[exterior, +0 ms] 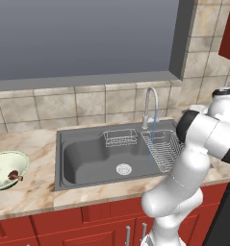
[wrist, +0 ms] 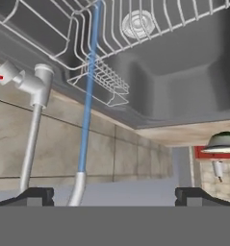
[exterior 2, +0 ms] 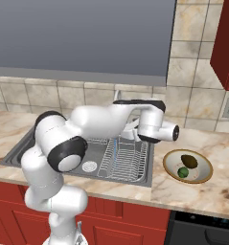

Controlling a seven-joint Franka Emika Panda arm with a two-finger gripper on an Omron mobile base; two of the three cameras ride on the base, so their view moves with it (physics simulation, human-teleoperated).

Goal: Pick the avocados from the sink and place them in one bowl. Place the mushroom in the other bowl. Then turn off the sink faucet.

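Claw (wrist: 114, 194) wide apart, empty, near tap (wrist: 32, 120) | water running into sink (exterior: 87, 158) | both avocados (exterior 2: 188, 161) in tan bowl (exterior 2: 169, 165) | mushroom (exterior: 14, 176) in green bowl (exterior: 20, 158)

The sink (exterior: 87, 158) looks like matt grey metal, its racks (exterior: 163, 149) thin bright wire. The faucet (exterior: 149, 106) is smooth, shiny chrome. The worktop (exterior: 25, 144) reads as polished veined beige marble; the cabinet fronts (exterior: 63, 226) are glossy red.
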